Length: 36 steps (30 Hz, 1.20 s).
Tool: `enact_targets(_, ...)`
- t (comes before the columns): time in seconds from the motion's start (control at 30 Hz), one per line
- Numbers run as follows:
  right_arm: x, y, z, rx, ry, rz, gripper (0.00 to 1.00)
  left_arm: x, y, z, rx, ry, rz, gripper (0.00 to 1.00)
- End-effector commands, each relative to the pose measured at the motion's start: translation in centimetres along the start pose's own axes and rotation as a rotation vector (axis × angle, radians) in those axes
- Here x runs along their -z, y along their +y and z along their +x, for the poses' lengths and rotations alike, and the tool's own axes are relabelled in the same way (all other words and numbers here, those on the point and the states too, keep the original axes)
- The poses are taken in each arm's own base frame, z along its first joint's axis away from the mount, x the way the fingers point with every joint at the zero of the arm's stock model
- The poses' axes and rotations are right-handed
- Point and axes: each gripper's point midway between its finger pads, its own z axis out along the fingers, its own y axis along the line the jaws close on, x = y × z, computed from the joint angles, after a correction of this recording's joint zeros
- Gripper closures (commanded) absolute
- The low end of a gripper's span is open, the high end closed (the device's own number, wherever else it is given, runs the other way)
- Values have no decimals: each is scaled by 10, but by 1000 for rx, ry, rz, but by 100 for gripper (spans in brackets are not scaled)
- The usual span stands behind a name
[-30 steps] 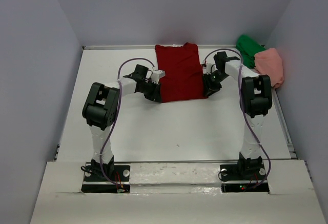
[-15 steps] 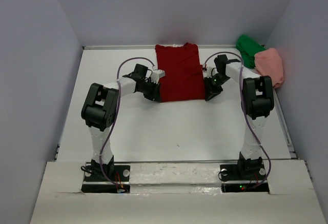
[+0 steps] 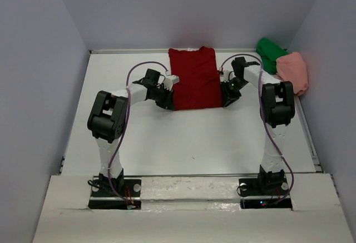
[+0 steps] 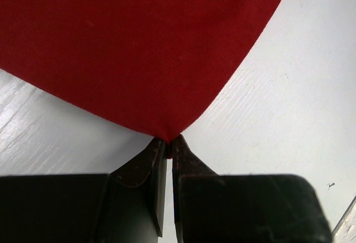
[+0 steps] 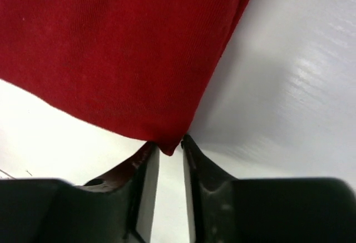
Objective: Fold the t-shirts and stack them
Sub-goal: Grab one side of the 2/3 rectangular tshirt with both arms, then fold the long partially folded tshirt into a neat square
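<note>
Only wrist-side: left pincer (image 4: 168,140) tight on red t-shirt (image 4: 139,48) corner, right pincer (image 5: 168,143) ajar.

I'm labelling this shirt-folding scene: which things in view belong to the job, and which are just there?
Job: dark red t-shirt, flat; green t-shirt and pink t-shirt, bunched at the far right; left pincer shut on the red shirt's near corner; right pincer at the other near corner.
Just there: table; grey walls.

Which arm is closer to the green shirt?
Right: the right fingers sit at the red shirt's right near corner, the side toward the green shirt; the left fingers pinch the opposite near corner.
</note>
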Motion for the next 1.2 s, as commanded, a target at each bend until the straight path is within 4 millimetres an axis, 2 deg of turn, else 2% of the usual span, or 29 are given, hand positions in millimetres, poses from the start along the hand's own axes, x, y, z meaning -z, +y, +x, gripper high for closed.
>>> enact_targets(0.0, -2, -5, -7, 19, -5, 12, 74, 15, -12, -11, -41, -28, 7, 84)
enact_targets(0.03, -3, -6, -6, 18, -1, 13, 82, 15, -12, -10, -43, -25, 9, 84)
enact_targets(0.1, -5, -6, -6, 22, 0, 11, 91, 14, -11, -8, -40, -20, 7, 84)
enact_targets(0.13, -6, -6, -5, 21, 2, 9, 100, 14, -11, -9, -46, -21, 8, 84)
enact_targets(0.4, 3, 0, 9, 39, 15, 0, 100, 21, -13, -4, -72, 16, 8, 90)
enact_targets(0.47, 9, 2, 18, 51, 22, 11, 100, 27, -20, -6, -126, 17, 49, 93)
enact_targets(0.57, 20, 8, 33, 70, 35, 8, 100, 37, -31, 3, -140, 73, 89, 100)
enact_targets(0.63, 25, 10, 40, 84, 41, 11, 100, 43, -35, 4, -177, 78, 99, 100)
enact_targets(0.87, 45, 22, 62, 111, 41, 12, 100, 64, -51, 30, -289, 150, 171, 100)
enact_targets(1.07, 63, 29, 82, 145, 65, 22, 100, 91, -73, 65, -351, 254, 261, 100)
enact_targets(1.17, 73, 32, 89, 152, 73, 31, 100, 99, -78, 75, -404, 275, 290, 100)
